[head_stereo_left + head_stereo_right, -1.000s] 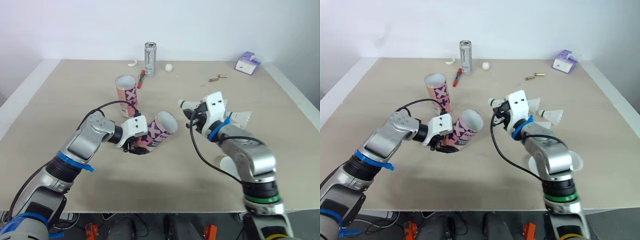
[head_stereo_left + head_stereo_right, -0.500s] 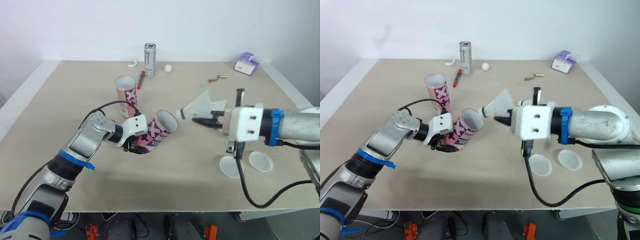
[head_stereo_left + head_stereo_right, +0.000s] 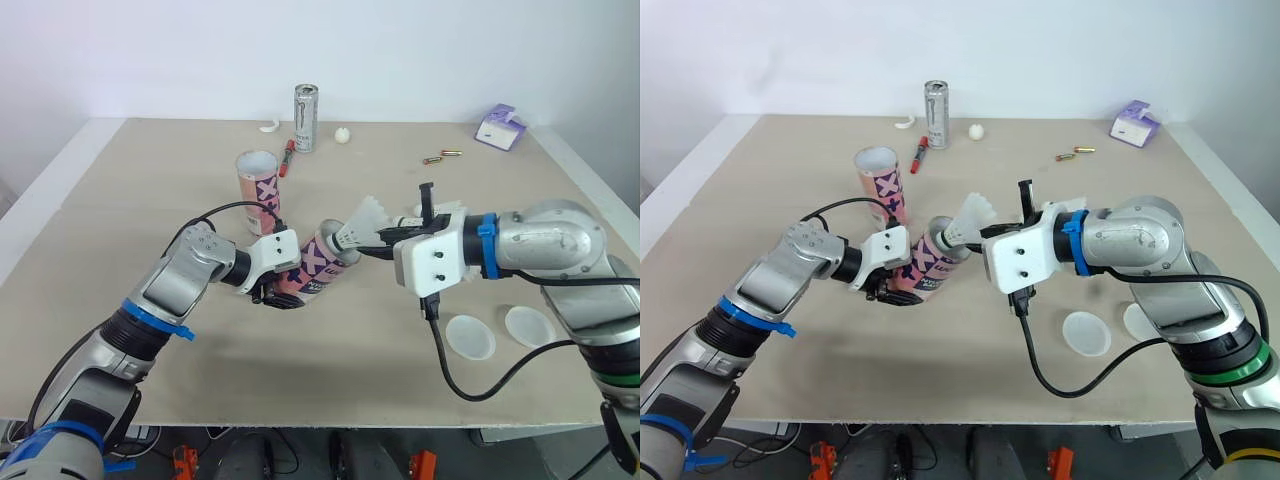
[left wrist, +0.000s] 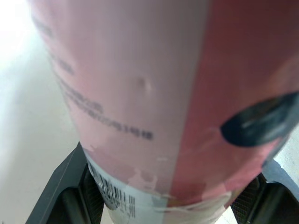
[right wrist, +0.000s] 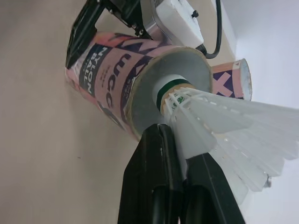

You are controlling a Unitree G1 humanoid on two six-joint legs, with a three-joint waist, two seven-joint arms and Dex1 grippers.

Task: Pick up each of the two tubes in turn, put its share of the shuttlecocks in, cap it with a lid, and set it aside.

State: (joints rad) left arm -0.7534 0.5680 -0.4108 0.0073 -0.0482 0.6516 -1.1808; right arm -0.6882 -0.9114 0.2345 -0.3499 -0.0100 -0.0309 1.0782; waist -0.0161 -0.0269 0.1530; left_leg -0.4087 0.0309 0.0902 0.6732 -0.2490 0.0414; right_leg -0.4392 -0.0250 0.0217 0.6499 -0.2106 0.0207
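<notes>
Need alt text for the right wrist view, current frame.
The right gripper pinches a white shuttlecock by its feathers, cork tip in the open mouth of a pink tube that the left gripper grips near its base. A second pink tube shows behind it.

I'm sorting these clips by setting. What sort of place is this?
Likely a robotics test room: a plain table against a bare white wall, with unrelated props laid out, such as a drink can, a marker and loose batteries.
</notes>
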